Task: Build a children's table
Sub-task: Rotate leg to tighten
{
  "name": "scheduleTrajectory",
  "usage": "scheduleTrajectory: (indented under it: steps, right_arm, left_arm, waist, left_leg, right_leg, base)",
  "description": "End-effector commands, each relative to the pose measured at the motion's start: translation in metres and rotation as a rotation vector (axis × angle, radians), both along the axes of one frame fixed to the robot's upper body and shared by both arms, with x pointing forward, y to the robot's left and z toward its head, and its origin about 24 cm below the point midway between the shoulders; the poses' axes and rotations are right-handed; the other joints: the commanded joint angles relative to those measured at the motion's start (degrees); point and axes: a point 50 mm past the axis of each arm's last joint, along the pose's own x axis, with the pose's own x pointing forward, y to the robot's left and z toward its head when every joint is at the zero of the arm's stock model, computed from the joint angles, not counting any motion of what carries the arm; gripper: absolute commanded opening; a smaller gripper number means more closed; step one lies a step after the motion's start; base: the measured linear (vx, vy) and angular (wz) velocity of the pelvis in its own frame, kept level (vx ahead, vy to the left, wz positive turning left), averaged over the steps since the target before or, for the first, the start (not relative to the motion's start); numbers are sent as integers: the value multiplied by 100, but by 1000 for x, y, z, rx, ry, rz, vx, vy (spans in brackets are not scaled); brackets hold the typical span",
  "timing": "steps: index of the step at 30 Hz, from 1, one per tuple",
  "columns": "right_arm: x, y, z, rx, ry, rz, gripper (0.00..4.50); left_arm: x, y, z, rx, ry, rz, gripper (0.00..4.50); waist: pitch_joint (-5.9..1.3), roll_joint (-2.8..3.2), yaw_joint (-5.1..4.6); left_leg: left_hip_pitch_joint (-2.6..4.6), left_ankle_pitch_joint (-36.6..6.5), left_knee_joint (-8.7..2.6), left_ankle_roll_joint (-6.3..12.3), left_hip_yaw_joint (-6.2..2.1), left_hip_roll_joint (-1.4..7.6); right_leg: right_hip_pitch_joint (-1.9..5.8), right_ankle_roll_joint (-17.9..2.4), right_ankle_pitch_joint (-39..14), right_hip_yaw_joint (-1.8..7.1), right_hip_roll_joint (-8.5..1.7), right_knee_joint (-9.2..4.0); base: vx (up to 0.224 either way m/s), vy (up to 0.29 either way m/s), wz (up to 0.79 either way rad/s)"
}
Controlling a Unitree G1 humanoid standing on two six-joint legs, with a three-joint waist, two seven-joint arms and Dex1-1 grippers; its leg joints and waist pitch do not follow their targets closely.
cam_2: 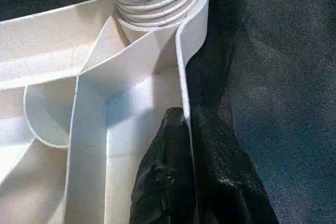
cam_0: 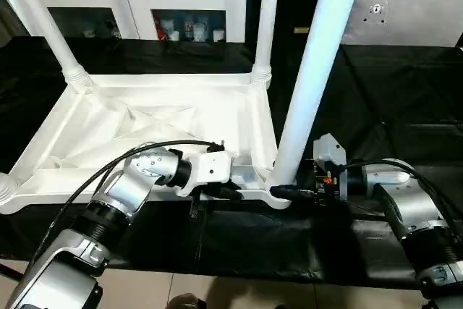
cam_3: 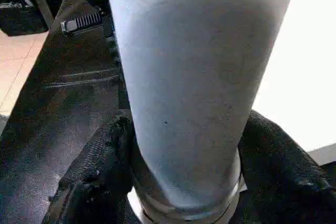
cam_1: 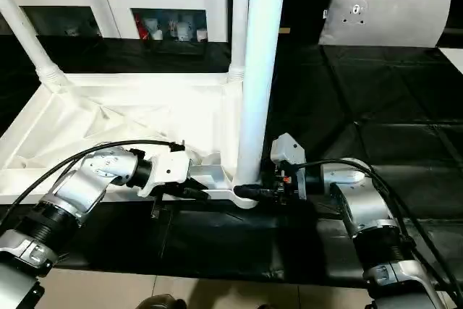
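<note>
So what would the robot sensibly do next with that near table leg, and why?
Probably close the right end effector snugly on the near leg and twist it home. Its fingers flank the leg just above the corner socket, while the left end effector pinches the table's rim, steadying it.

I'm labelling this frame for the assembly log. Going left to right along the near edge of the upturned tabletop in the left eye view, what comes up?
Left gripper pinching the tabletop rim → near-corner leg standing in its socket → right gripper around the leg's base.
</note>
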Motion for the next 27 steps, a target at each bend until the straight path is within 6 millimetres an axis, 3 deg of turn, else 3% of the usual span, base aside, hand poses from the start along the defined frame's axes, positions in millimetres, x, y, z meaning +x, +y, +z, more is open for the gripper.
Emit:
scheduleTrajectory:
  steps: [1,6,9,11,12,15,16,17,18,20,21,22,23,25,27]
  right_arm:
    - [3,2,0,-16,-5,-3,254]
    - [1,10,-5,18,36,-55,253]
    - [5,19,-14,0,53,-171,253]
    - [8,25,-17,-5,31,-235,253]
    - [17,33,-20,14,31,-385,253]
    - [26,41,-22,48,54,-531,253]
    - [31,47,-22,72,77,-607,253]
    - [31,47,-22,72,77,-607,253]
    - [38,54,-22,108,119,-733,253]
    - [44,60,-22,131,163,-849,253]
    - [45,62,-22,139,172,-871,253]
    - [46,65,-20,153,148,-863,287]
    - [46,66,-19,158,137,-859,308]
    - [47,68,-18,166,129,-857,322]
    - [47,69,-17,172,127,-855,328]
  left_arm:
    - [-14,-8,-14,58,67,-103,0]
    - [-12,-12,-13,15,81,-46,0]
    - [-4,-19,-11,-42,81,76,0]
    - [0,-23,-10,-67,81,138,0]
    - [6,-30,-9,-91,71,221,0]
    - [15,-39,-8,-118,69,351,0]
    - [21,-45,-6,-140,70,434,0]
    - [21,-45,-6,-140,70,434,0]
    - [28,-55,0,-191,66,553,0]
    - [34,-66,8,-257,66,656,0]
    - [36,-69,11,-281,66,683,0]
    - [36,-75,15,-303,67,697,0]
    - [36,-77,17,-304,51,703,0]
    - [36,-80,19,-301,36,705,0]
    - [35,-81,18,-297,32,701,0]
  waist:
    - [-436,-93,7]
    - [-429,-89,11]
    - [-382,-84,-36]
    - [-351,-92,-104]
    - [-347,-89,-121]
    - [-283,-84,-291]
    - [-293,-76,-345]
    - [-294,-32,-371]
    - [-291,-39,-441]
    - [-301,5,-538]
    - [-321,14,-580]
    - [-343,11,-598]
    - [-354,10,-599]
    - [-362,-32,-555]
    - [-387,-55,-506]
  left_leg:
    - [29,-873,-347,516,-99,359]
    - [35,-878,-351,494,-101,362]
    - [53,-1202,-387,313,-110,353]
    - [81,-1632,-402,139,-128,314]
    - [94,-1688,-408,101,-140,311]
    - [177,-2269,-396,-68,-180,254]
    - [193,-2410,-386,-83,-207,247]
    - [221,-2512,-386,-84,-218,257]
    - [216,-2688,-406,-66,-251,270]
    - [252,-2952,-430,-114,-282,303]
    - [214,-3032,-465,-110,-311,325]
    - [183,-3026,-491,-68,-310,347]
    - [131,-2877,-503,-18,-304,349]
    - [132,-2602,-484,68,-246,314]
    - [78,-2108,-459,186,-214,295]
  right_leg:
    - [328,-1129,-1349,349,-443,-340]
    - [325,-1129,-1400,350,-436,-344]
    - [300,-1004,-1943,348,-438,-408]
    - [292,-742,-2751,325,-454,-511]
    - [284,-686,-2888,316,-457,-531]
    - [228,-326,-3776,196,-439,-688]
    - [257,-194,-3897,133,-443,-740]
    - [253,-181,-3872,105,-439,-758]
    - [273,-129,-3756,53,-428,-796]
    - [282,-197,-3493,15,-408,-790]
    - [334,-237,-3217,11,-416,-755]
    - [364,-297,-2924,38,-443,-741]
    - [383,-392,-2622,72,-472,-717]
    - [346,-543,-2390,131,-499,-712]
    - [376,-704,-2181,177,-525,-658]
  base:
    - [0,0,0]
    - [0,0,0]
    - [0,0,0]
    - [0,0,0]
    - [-54,4,-5]
    - [-54,14,-7]
    - [-51,26,-8]
    - [0,0,0]
    - [0,0,0]
    - [-11,25,-3]
    - [-13,52,-5]
    - [-13,52,-5]
    - [0,0,0]
    - [0,0,0]
    - [0,0,0]
